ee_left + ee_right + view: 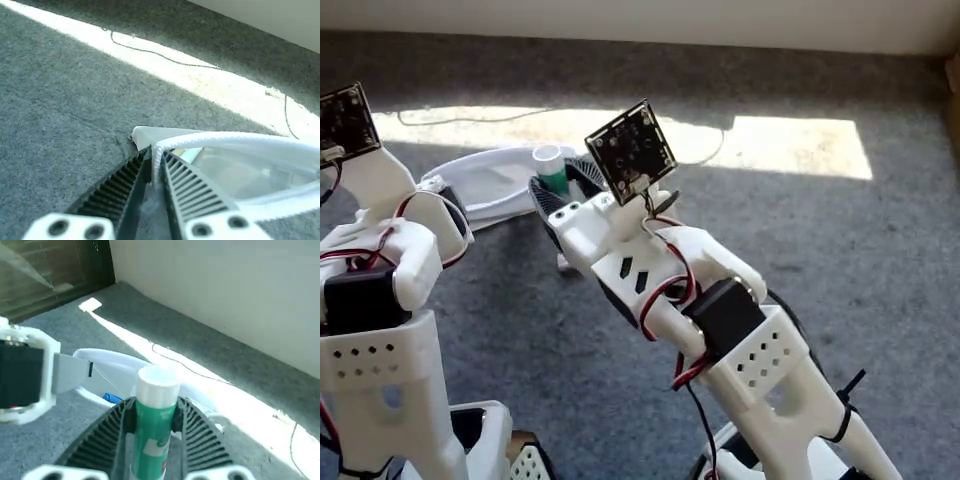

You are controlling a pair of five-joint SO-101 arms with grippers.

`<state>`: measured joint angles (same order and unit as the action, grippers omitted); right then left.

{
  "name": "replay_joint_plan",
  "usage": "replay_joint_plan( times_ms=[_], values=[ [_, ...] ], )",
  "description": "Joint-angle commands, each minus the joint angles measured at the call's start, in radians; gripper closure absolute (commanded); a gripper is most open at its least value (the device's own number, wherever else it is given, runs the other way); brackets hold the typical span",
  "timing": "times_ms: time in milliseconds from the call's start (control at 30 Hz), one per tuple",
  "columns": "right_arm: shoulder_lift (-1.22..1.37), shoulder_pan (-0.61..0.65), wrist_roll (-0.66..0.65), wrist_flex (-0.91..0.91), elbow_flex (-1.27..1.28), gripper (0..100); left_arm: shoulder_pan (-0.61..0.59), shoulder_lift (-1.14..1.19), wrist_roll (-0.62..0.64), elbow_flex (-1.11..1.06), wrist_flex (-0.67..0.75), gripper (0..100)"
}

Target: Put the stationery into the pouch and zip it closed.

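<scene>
High view first: grey carpet [840,260] covers the whole surface, with a band of sunlight [790,145] across the upper part of the frame.

The right arm [720,320] rises from the lower right toward the middle of the frame. The left arm [380,300] stands along the left edge.

The pouch [495,185], white with a clear side, is held up open by the left gripper in the upper left of the frame, between the two arm tips. The left wrist view shows the left gripper [151,152] pressed together on the pouch's white zipper edge, pinching it at one end of the opening.

The right gripper [155,407] is pinching a glue stick [552,168], green with a white cap. It holds the stick upright by the body, cap upward. In the high view the stick sits at the right end of the pouch, just left of the frame's middle. Whether it is above the opening or just beside it cannot be told.

A small blue item [112,398] lies inside the pouch, seen through the clear side in the right wrist view. What it is cannot be made out.

A thin cable [470,118] runs over the sunlit carpet behind the pouch.
</scene>
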<state>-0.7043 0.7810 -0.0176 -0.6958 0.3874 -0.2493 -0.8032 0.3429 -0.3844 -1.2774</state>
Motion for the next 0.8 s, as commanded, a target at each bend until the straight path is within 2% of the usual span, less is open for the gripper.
replay_joint_plan(
  times_ms=[0, 233, 600, 767],
  values=[
    [-0.042, 0.018, 0.005, 0.120, -0.004, 99.4, 0.008, -0.012, -0.009, 0.005, 0.015, 99],
    [-0.035, 0.018, 0.003, 0.317, 0.031, 99.4, 0.008, -0.012, -0.009, 0.004, 0.015, 99],
    [-0.035, 0.019, 0.002, 0.915, 0.375, 99.4, 0.008, -0.012, -0.009, 0.004, 0.015, 99],
    [-0.031, 0.019, 0.002, 1.047, 0.427, 99.4, 0.008, -0.012, -0.009, 0.004, 0.015, 99]
  ],
)
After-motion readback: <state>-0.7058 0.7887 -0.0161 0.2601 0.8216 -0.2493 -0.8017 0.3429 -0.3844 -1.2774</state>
